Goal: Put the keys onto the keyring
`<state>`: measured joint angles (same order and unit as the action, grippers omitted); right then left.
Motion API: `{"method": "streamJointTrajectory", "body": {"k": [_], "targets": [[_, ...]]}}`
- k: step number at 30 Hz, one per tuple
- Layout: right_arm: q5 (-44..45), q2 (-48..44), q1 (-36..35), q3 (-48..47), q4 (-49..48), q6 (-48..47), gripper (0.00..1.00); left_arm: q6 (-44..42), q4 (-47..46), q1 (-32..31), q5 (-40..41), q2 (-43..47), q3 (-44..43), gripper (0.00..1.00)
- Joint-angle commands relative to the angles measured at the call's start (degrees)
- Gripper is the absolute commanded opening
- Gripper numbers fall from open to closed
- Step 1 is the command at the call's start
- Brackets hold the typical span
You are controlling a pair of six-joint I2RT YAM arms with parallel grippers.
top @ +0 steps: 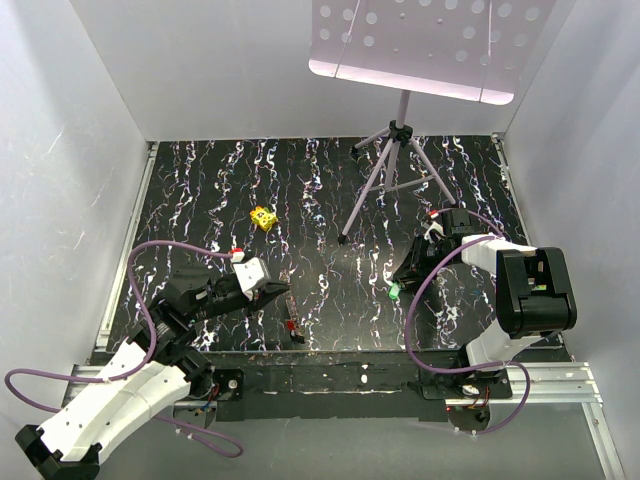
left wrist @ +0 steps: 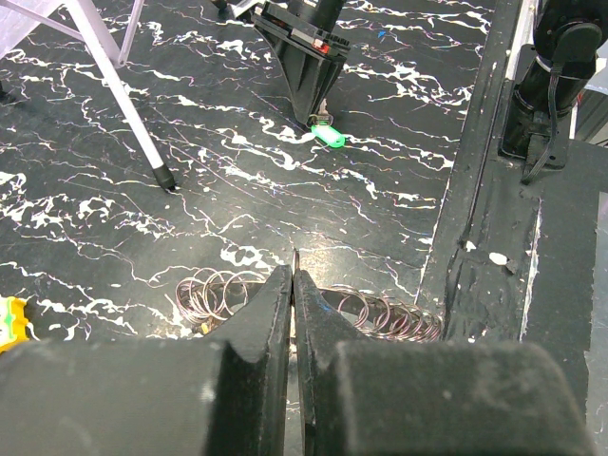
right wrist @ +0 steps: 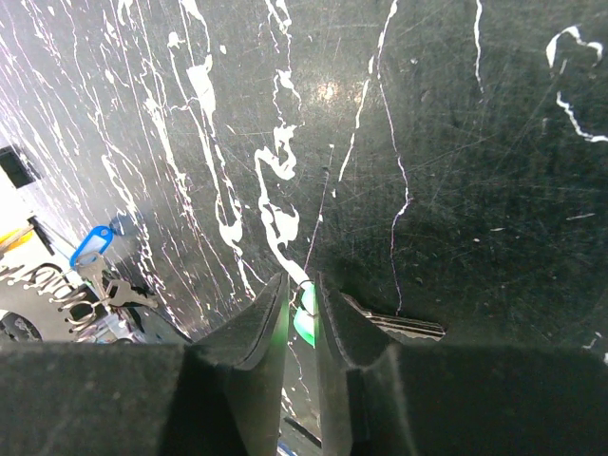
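My left gripper [top: 278,290] is shut on a thin silvery keyring [left wrist: 295,258], seen edge-on, its tip poking out between the fingertips. It is high over the table near the front edge. My right gripper [top: 402,280] points down at the table, its jaws closed to a narrow gap round the green head of a green key [right wrist: 306,321]. The key's metal blade [right wrist: 404,328] sticks out to the right on the table. The green key also shows in the top view [top: 394,292] and the left wrist view [left wrist: 330,138]. A blue key [right wrist: 91,244] and a red key [top: 292,325] lie near the left gripper.
A dark holder with coils of spare wire rings [left wrist: 385,315] lies just beyond the left fingers. A yellow block [top: 263,217] sits mid-table. A grey tripod [top: 395,160] with a white perforated plate stands at the back. White walls enclose the table.
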<state>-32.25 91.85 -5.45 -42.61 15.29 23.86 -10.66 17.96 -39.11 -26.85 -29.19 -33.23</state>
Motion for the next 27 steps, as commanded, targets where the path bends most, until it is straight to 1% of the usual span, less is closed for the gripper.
{"method": "streamJointTrajectory", "body": {"k": [1, 18, 20, 27], "targets": [[-0.18, -1.59, -0.35, -0.28, 0.36, -0.48, 0.23, -0.07, -2.57, 0.27, -0.39, 0.54, -0.34, 0.00], [-0.36, -1.59, -0.35, -0.19, 0.18, -0.92, 0.10, 0.02, -2.57, 0.35, -0.31, 0.71, -0.25, 0.00], [-0.44, -1.68, -0.26, -0.11, 0.00, -1.01, 0.07, -0.07, -2.57, 0.44, -0.31, 0.71, -0.34, 0.00], [0.17, -2.38, -0.26, -0.37, 0.09, -1.53, 0.04, -0.07, -2.66, 0.44, -0.31, 0.71, -0.25, 0.00]]}}
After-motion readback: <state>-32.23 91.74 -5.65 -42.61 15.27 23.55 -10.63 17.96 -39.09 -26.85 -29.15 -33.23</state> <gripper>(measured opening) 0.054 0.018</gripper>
